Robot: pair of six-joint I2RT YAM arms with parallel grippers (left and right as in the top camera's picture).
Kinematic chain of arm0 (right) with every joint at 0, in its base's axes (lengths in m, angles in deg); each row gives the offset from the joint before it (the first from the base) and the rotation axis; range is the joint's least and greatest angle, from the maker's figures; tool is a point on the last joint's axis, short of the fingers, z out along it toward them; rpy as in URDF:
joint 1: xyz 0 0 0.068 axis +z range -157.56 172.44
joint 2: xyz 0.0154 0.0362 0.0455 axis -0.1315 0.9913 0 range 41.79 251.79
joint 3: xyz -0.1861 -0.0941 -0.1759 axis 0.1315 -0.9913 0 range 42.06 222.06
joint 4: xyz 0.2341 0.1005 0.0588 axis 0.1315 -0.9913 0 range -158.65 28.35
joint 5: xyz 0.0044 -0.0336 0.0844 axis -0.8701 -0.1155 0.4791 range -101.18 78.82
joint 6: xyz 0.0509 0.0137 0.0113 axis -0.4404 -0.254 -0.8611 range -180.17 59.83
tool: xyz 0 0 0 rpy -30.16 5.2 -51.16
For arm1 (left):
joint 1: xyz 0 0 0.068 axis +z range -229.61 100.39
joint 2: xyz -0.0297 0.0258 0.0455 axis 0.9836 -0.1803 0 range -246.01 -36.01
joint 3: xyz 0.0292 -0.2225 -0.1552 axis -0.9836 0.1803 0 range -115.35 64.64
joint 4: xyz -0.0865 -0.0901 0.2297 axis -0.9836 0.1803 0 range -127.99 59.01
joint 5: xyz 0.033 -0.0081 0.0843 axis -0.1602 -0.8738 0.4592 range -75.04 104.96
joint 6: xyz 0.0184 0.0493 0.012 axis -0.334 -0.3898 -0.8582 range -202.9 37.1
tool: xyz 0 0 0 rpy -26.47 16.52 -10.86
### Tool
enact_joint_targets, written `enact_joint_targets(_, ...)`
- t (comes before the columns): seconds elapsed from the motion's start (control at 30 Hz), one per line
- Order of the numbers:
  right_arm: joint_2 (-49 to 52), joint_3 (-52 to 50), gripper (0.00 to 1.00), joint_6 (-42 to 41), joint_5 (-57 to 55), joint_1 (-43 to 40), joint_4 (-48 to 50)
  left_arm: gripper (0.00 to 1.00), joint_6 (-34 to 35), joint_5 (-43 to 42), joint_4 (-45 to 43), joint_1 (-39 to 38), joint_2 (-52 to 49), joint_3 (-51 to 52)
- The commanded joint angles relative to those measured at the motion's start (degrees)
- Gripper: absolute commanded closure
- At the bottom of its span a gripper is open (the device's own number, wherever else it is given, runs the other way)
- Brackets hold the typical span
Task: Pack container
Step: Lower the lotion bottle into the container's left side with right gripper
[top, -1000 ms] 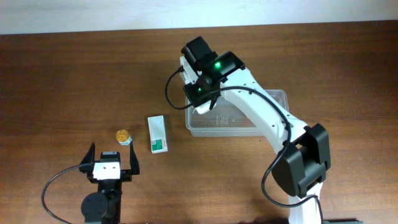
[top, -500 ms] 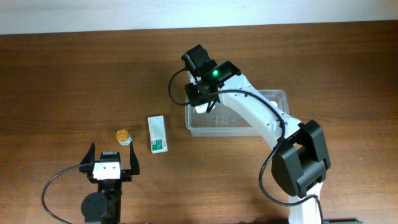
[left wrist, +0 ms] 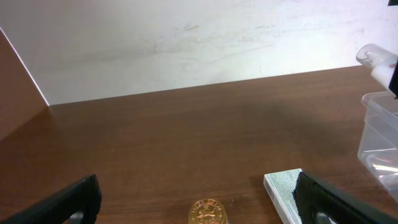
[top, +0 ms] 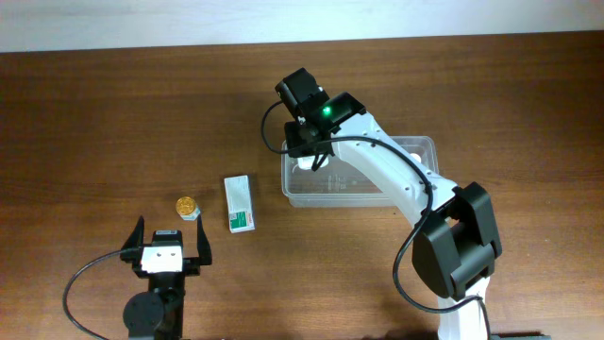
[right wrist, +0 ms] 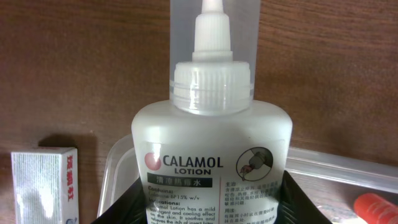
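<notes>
The right gripper [top: 307, 149] is clamping a white Calamol lotion bottle [right wrist: 211, 137] by its sides, with the nozzle pointing away from the wrist camera. Compared with a second ago, its head is sitting slightly lower in the overhead frame. It is hanging over the left end of the clear container [top: 326, 189], which is lying right of centre on the wooden table [top: 113, 113]. Over the last half second it is barely shifting. The left gripper [top: 170, 242], at lower left, is staying wide open and empty. The white-and-green box [top: 239, 203] and gold-lidded jar [top: 189, 205] are lying unmoved just above it.
</notes>
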Motion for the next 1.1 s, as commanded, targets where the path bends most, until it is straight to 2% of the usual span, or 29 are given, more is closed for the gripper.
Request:
enact_joint_targets(0.0,-0.9,-1.7,0.67,-2.6,-1.6,0.3,0.0,0.01,-0.7,-0.6,0.1,0.2,0.4,0.2)
enact_joint_targets(1.07,-0.9,-2.1,0.66,-4.5,2.6,0.3,-4.6,0.01,-0.7,-0.6,0.1,0.2,0.4,0.2)
